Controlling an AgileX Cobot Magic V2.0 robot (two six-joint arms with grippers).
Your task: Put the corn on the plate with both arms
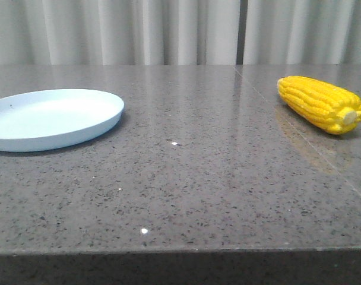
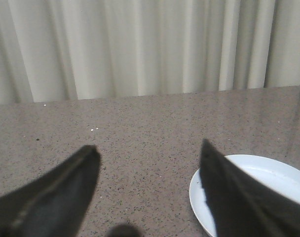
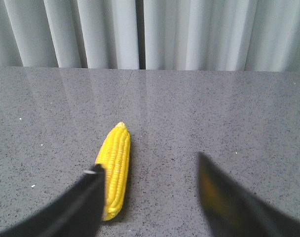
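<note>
The yellow corn [image 1: 320,103] lies on the grey stone table at the far right, its pale stub end toward me. The pale blue plate [image 1: 50,117] sits at the far left. Neither gripper shows in the front view. In the right wrist view my right gripper [image 3: 149,170] is open and empty, and the corn [image 3: 114,167] lies lengthwise just beyond one fingertip [image 3: 93,190], partly hidden by it. In the left wrist view my left gripper [image 2: 149,150] is open and empty over bare table, and the plate [image 2: 268,175] lies behind one finger [image 2: 229,190].
The speckled grey table [image 1: 186,178] has its front edge close to the camera. A seam in the stone runs from the middle back toward the right front. Pale curtains [image 1: 168,29] hang behind the table's far edge.
</note>
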